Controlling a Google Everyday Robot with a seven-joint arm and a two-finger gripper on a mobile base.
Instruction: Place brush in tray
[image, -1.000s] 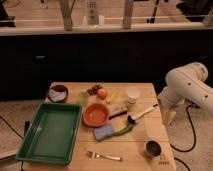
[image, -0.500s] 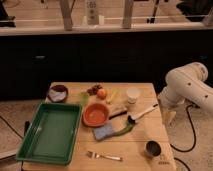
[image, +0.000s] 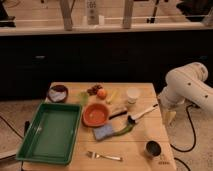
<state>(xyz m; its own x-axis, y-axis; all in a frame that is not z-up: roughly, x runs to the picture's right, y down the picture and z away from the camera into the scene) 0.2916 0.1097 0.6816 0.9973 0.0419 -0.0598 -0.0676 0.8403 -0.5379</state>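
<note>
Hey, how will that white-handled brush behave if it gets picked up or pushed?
The brush looks slim and straight, so it is probably stiff and light. Its smooth white handle may slip, and a sideways push would likely pivot it. It lies flat, so tipping seems unlikely. The claw hangs just off the edge of the table, near the handle's end.

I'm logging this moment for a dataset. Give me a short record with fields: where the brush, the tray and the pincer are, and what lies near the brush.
brush: flat on the table, right of centre, dark head by the green vegetable, white handle angled toward the right edge
tray: front left of the table, brush not in it
pincer: hangs beyond the table's right edge, apart from the brush
near brush: orange bowl, blue sponge, white cup
task state: brush not yet picked up
</note>
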